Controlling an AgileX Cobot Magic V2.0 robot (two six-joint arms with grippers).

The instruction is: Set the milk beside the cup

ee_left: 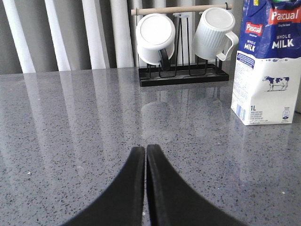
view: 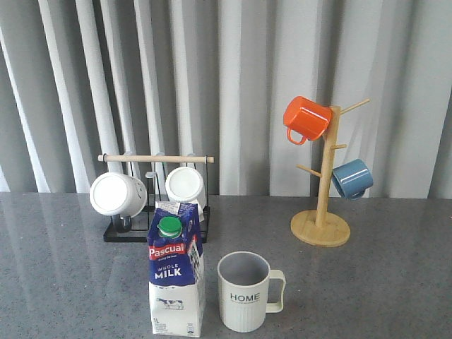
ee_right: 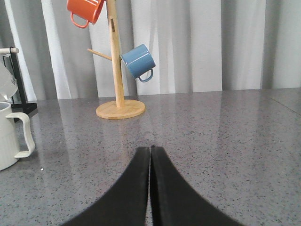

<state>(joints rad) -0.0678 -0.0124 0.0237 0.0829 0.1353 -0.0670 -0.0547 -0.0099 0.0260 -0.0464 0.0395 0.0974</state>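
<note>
1. You're looking at the milk (view: 176, 272) standing upright at the table's near edge, just beside the cup (view: 245, 291), w/ a narrow gap between them and the cup's handle turning away from the carton. By that layout the placement is reading as done.
2. Left gripper (ee_left: 145, 155): jaws are sitting pressed together, holding nothing, low over bare table (ee_left: 70, 117). Right gripper (ee_right: 150, 155): same, jaws closed, empty.
3. Risk: if you're moving the left arm toward the carton, a side brush could be tipping it, since it's tall and narrow; it could fall onto the cup.
4. Risk: the right arm sweeping toward the cup could be catching the handle and widening the gap.
5. Views: the front cam is showing carton and cup together, no grippers. The left wrist is showing the mug rack (ee_left: 181, 77) and carton, no cup. The right wrist is showing the mug tree (ee_right: 117, 66) and only the cup's edge.
</note>
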